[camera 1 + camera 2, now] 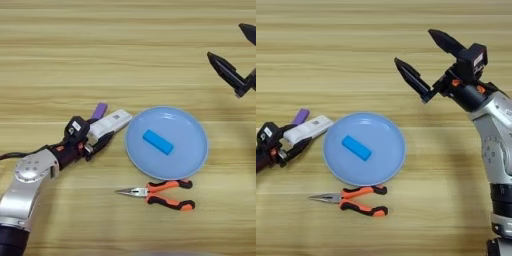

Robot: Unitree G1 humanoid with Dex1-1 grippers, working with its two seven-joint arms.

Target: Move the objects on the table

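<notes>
Your left gripper [98,136] at middle left is clamped on the white bar [111,123]; your right gripper [425,58], upper right, hangs spread apart above the table [125,45].

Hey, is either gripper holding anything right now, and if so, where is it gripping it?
The left gripper is shut on the white bar device, at the end farthest from the plate. The right gripper is open above the table, holding nothing.
</notes>
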